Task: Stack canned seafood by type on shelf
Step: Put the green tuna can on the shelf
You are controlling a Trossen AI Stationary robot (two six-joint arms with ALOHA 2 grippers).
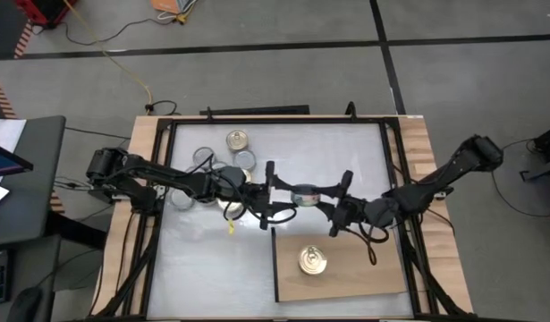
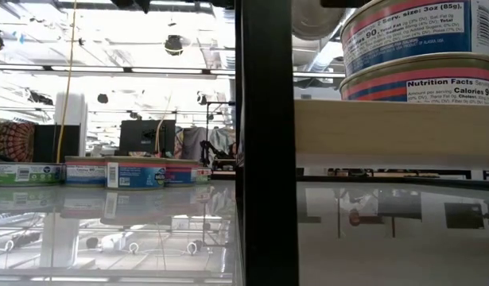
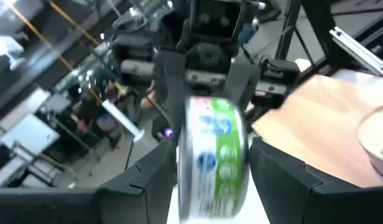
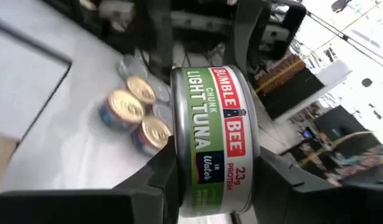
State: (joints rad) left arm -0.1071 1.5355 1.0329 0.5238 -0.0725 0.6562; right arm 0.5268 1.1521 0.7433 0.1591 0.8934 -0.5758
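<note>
tuna can (image 4: 213, 140) | label: BUMBLE BEE CHUNK LIGHT TUNA | between both fingers

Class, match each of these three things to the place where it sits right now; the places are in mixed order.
Things:
1. green-label can
2. gold-lid stack
3. loose cans

Places:
A. on the wooden board
B. on the white tabletop, off the board
C. between the left pincer and the right pincer

Pairs: 1-C, 2-A, 3-B
</note>
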